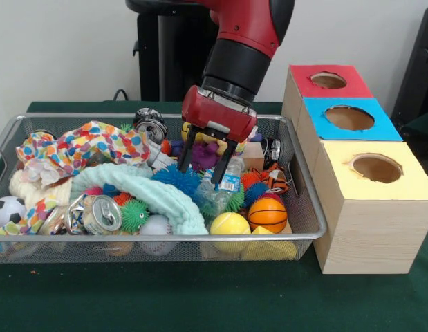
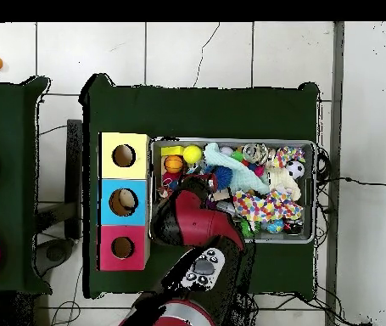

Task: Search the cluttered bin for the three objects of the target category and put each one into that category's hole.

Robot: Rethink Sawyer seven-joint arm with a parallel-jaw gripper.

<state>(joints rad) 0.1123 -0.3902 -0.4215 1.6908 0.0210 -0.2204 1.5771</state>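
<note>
Basket (image 1: 305, 207): silver wire mesh, shiny metal rim. Box (image 1: 366, 228): pale matt wood. Bottle (image 1: 227, 181): clear crinkled plastic. Can (image 1: 101, 213): glossy metal. Table (image 1: 200, 297): green matt cloth.

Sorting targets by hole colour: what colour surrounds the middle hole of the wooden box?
Bright blue surround, clearest in the front view.

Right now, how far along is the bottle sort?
Done: cannot confirm; something pale shows inside the blue hole from overhead, but I can't tell what it is. In hand: the gripper is open, down in the bin, beside a labelled bottle, not gripping it. Left: grasp that bottle, drop it in the blue hole, then dig out any others hidden in the clutter.
</note>
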